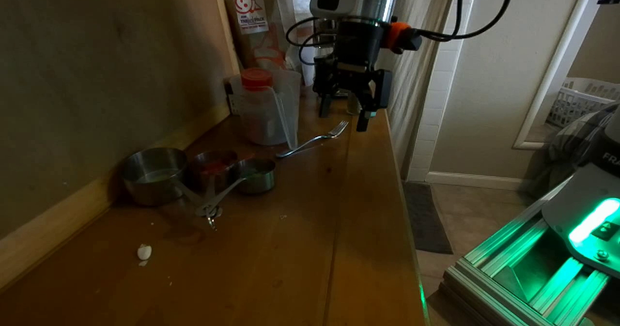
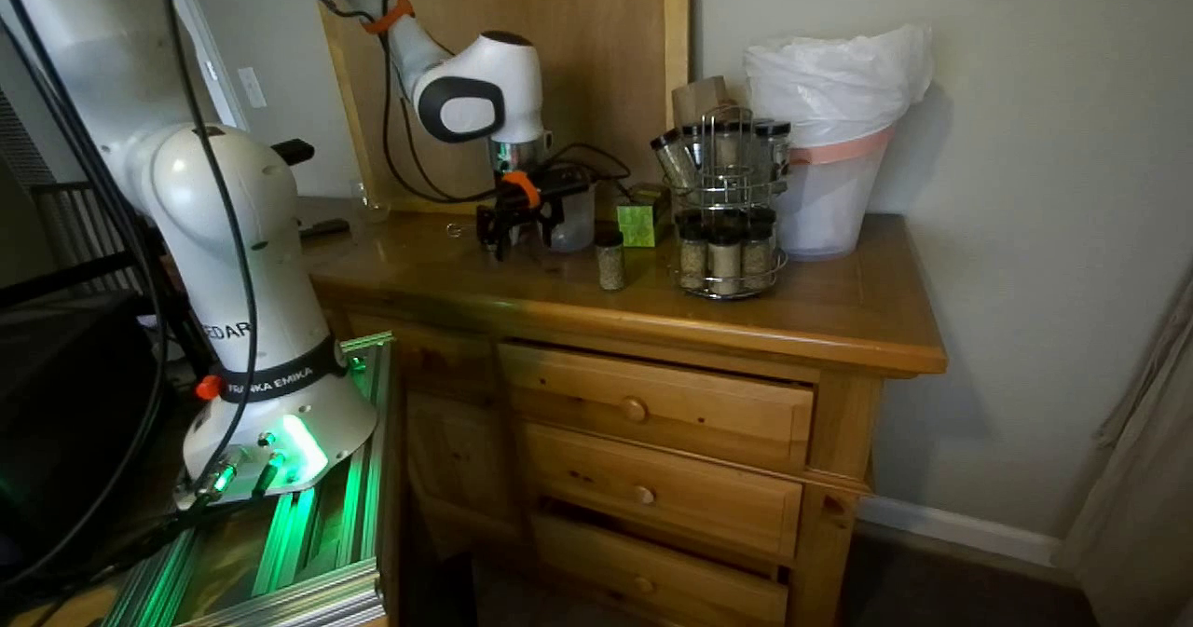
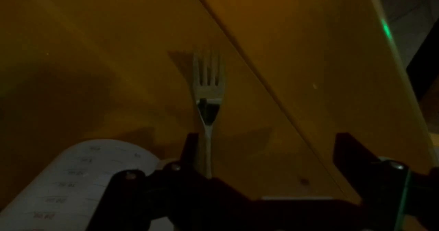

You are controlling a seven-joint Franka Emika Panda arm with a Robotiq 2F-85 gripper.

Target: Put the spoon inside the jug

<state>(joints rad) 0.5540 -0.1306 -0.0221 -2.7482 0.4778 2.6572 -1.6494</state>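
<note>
The task's utensil, by its tines a fork (image 3: 208, 112), lies on the counter (image 1: 290, 258), its handle end just beside the jug (image 1: 268, 113), tines slanting toward the front edge. Above hangs the tool (image 3: 267, 141), its jaws wide apart, holding nothing. In the wrist view the fork runs off-centre, toward the back edge, its long axis across the closing direction; a shift that way probably precedes lowering.
</note>
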